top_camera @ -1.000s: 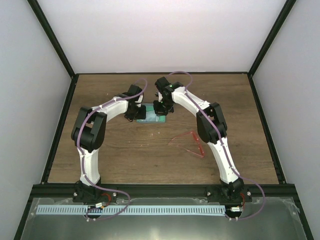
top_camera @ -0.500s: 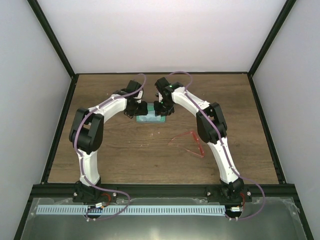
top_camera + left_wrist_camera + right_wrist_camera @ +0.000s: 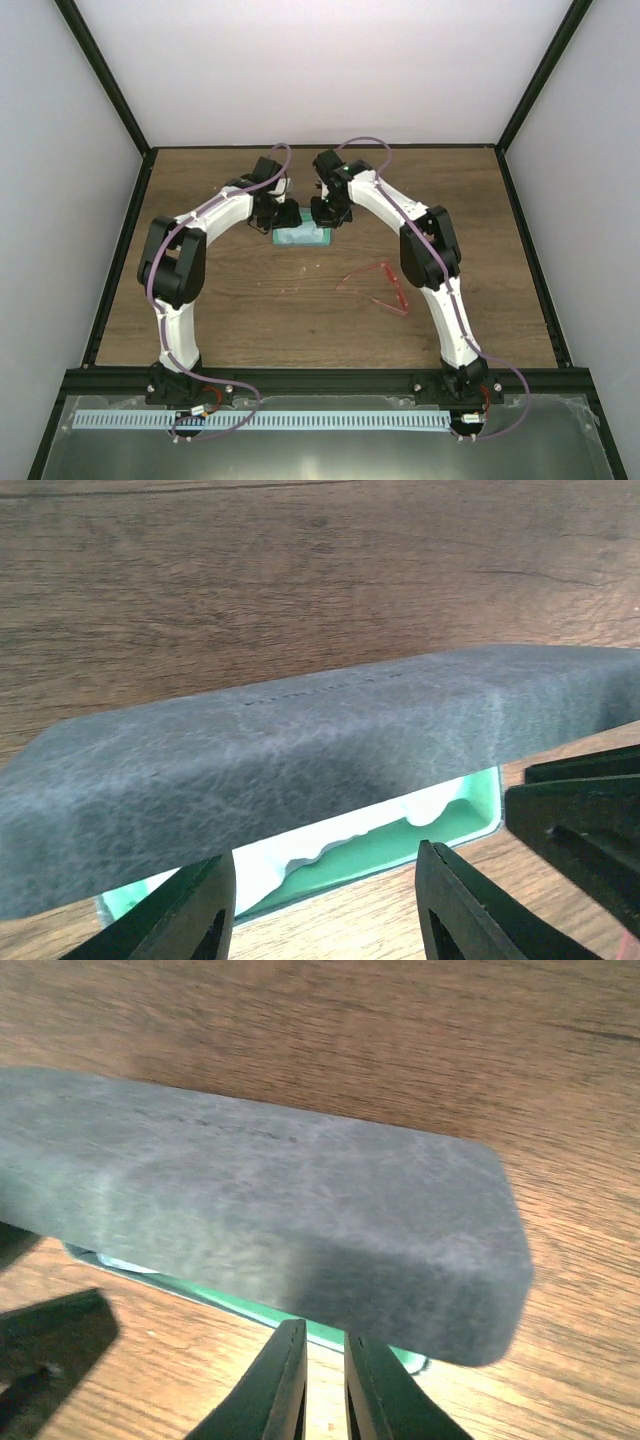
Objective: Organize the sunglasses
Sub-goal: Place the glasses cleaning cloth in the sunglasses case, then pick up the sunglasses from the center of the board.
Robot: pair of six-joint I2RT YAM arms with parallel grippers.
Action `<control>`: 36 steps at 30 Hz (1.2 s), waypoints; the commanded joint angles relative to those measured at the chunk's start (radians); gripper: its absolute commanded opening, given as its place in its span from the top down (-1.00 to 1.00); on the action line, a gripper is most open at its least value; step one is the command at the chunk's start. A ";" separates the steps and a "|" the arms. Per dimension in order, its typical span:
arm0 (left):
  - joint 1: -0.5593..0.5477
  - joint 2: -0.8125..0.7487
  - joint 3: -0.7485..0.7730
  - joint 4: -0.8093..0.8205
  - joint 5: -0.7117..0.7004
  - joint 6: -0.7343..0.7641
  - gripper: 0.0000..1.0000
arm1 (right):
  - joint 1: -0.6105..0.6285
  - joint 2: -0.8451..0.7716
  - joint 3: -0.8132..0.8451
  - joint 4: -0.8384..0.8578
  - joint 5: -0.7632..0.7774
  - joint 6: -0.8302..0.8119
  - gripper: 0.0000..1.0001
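Left end effector (image 3: 325,880) spread open at the near edge of the case (image 3: 300,740); right end effector (image 3: 322,1352) nearly pinched together at its rim, gripping or not, cannot tell. Lid part-raised, green lining showing. Sunglasses (image 3: 380,285) out on the counter (image 3: 250,300), well apart from the case (temples seemingly unfolded). Judged barely begun: folding, packing and closing all left.
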 commanded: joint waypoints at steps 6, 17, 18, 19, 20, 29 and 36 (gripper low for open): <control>-0.004 0.037 -0.008 0.055 0.066 -0.013 0.00 | 0.003 0.031 -0.047 0.122 -0.147 0.022 0.86; -0.002 0.049 -0.034 0.049 0.037 0.004 -0.05 | 0.003 0.025 -0.137 0.129 0.013 0.022 0.80; -0.003 0.044 -0.035 0.049 0.038 0.003 -0.05 | 0.003 -0.001 -0.159 0.144 0.007 0.020 0.78; -0.004 0.039 -0.038 0.051 0.040 0.003 -0.06 | 0.004 -0.029 -0.181 0.166 -0.011 0.015 0.77; -0.004 0.034 -0.042 0.053 0.044 0.002 -0.07 | 0.003 -0.058 -0.199 0.190 -0.036 0.006 0.77; -0.012 -0.057 -0.057 0.071 0.063 0.008 -0.12 | 0.007 -0.413 -0.428 0.288 -0.059 0.016 0.50; -0.092 -0.087 -0.039 0.060 0.017 0.000 -0.12 | -0.002 -0.696 -0.708 0.261 0.062 0.067 0.05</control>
